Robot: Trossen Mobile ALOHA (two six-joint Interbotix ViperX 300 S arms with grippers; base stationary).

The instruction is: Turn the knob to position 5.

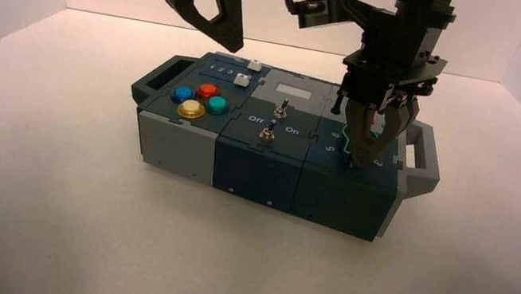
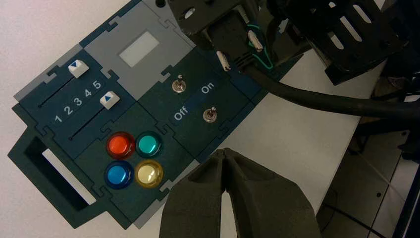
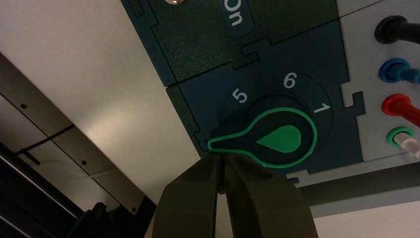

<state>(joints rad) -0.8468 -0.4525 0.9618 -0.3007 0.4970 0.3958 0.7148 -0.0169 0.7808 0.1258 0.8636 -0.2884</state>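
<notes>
Knob (image 3: 278, 138) tip aimed short of digit 5 (image 3: 239, 95); right hand (image 3: 221, 173) clenched at tip; left hand (image 2: 225, 161) clenched, raised above box.

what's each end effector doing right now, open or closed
Left end effector: closed, holding nothing, raised above the box.
Right end effector: closed, holding nothing, tips at the knob pointer.

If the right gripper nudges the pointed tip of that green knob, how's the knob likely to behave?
The knob looks like stiff moulded plastic, so it would probably pivot in place, not flex. Its long pointed tip gives leverage, so a light sideways push from the right gripper may do. The smooth outline could let the closed fingertips slide off.
</notes>
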